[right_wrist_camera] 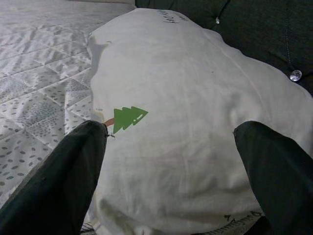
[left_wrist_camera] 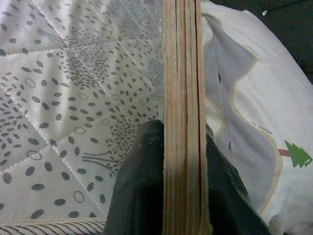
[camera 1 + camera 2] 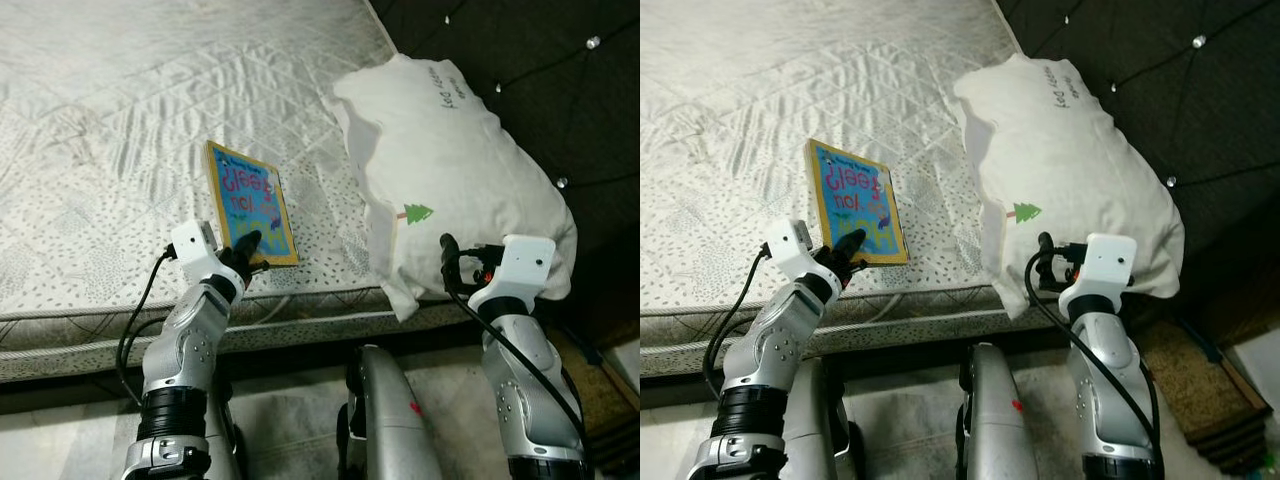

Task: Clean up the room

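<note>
White pillow (image 1: pixel 186 147) with green tree print, right end effector (image 1: pixel 171 181) fingers spread before it, patterned mattress (image 1: pixel 34 98)

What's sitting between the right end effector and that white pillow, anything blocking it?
Nothing visible. The right end effector is open with the pillow directly ahead of its fingers. The left end effector is shut on the book.

The mattress (image 3: pixel 120 120) is off-white, quilted in diamonds and printed with small grey dots and leaf sprigs. Near its front edge the book (image 3: pixel 250 205) has a bright blue cover with red lettering, green patches and a tan border; its page edges are pale tan. The pillow (image 3: pixel 450 160) is white with a small green tree and dark script. The headboard (image 3: pixel 560 70) is black, with shiny buttons.
</note>
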### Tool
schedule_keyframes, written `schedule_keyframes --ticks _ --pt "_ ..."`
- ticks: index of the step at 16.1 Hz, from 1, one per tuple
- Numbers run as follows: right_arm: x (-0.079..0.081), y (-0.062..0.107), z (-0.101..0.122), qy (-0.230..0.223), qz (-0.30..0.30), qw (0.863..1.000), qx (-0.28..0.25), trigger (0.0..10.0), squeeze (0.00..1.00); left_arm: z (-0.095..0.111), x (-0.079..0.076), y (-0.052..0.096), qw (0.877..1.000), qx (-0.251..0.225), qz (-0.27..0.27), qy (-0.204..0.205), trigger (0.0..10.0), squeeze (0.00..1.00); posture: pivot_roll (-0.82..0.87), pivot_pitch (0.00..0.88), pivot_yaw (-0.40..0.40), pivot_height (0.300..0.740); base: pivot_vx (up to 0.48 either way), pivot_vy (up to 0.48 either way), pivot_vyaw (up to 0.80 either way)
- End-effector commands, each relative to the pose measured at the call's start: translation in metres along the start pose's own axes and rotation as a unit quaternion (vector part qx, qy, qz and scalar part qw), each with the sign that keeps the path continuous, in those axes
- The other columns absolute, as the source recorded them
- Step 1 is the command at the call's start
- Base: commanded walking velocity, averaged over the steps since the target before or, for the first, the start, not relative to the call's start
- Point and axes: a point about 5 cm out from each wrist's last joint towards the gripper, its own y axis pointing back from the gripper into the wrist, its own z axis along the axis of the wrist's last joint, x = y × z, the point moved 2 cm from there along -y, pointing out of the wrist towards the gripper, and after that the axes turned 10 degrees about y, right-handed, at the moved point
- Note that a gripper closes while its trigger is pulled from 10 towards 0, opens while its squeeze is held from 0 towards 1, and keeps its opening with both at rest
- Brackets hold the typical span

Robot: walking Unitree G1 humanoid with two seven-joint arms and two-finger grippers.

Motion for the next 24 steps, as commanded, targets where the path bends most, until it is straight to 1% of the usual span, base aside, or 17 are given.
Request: schedule_keyframes --ticks 1,4,6,9,12,16,18,20,21,22,23,24 --pt "-0.003 -0.001 0.000 0.003 -0.007 1.000 0.002 10.0 0.00 0.008 -0.009 -0.001 1.000 -0.017 -0.022 0.003 10.0 0.00 -0.09 0.138 -0.086 0.561 0.000 0.000 0.00" --pt "-0.005 -0.001 0.001 0.004 -0.011 1.000 0.002 10.0 0.00 0.009 -0.012 -0.002 0.999 -0.017 -0.029 0.006 10.0 0.00 -0.09 0.135 -0.087 0.561 0.000 0.000 0.00" --pt "-0.005 -0.002 0.001 0.000 -0.009 1.000 0.001 10.0 0.00 0.006 -0.013 -0.001 0.999 -0.013 -0.034 0.008 10.0 0.00 -0.09 0.134 -0.090 0.561 0.313 0.000 0.00" --pt "-0.004 -0.003 0.001 -0.002 -0.009 1.000 0.003 10.0 0.00 0.006 -0.012 0.000 0.999 -0.014 -0.030 0.006 10.0 0.00 -0.08 0.132 -0.090 0.561 0.308 0.000 -0.70" --pt "-0.003 -0.003 0.001 0.001 -0.009 1.000 0.001 10.0 0.00 0.006 -0.010 -0.001 1.000 -0.011 -0.024 0.005 10.0 0.00 -0.08 0.134 -0.088 0.561 0.102 0.000 0.00" --pt "-0.005 -0.002 0.001 0.003 -0.012 1.000 0.002 10.0 0.00 -0.001 -0.008 -0.005 1.000 0.011 -0.004 0.022 10.0 0.00 -0.09 0.140 -0.086 0.561 0.000 0.000 0.00" --pt "-0.005 -0.001 0.000 0.004 -0.013 1.000 0.003 10.0 0.00 -0.013 -0.007 -0.006 0.999 0.045 0.006 0.017 10.0 0.00 -0.09 0.144 -0.088 0.561 0.000 0.000 0.00" --pt "-0.005 0.000 0.000 0.005 -0.012 1.000 0.003 10.0 0.00 -0.023 -0.007 -0.007 0.997 0.070 0.005 0.035 10.0 0.00 -0.09 0.149 -0.089 0.561 0.000 0.000 0.00" --pt "-0.005 0.000 0.001 0.006 -0.012 1.000 0.003 10.0 0.00 -0.033 -0.006 -0.009 0.994 0.098 0.010 0.050 10.0 0.00 -0.10 0.150 -0.089 0.561 0.000 0.000 0.00" --pt "-0.006 0.001 0.001 0.007 -0.013 1.000 0.003 10.0 0.00 -0.037 -0.007 -0.011 0.993 0.104 0.006 0.063 10.0 0.00 -0.10 0.153 -0.089 0.561 0.000 0.000 0.00" --pt "-0.006 0.001 0.001 0.008 -0.014 1.000 0.003 10.0 0.00 -0.038 -0.008 -0.013 0.991 0.108 0.002 0.083 10.0 0.00 -0.11 0.155 -0.090 0.561 0.000 0.000 0.00" --pt "-0.010 0.004 0.002 0.013 -0.017 1.000 0.003 10.0 0.00 -0.046 -0.011 -0.019 0.984 0.136 -0.003 0.115 10.0 0.00 -0.13 0.161 -0.091 0.561 0.000 0.000 0.00"
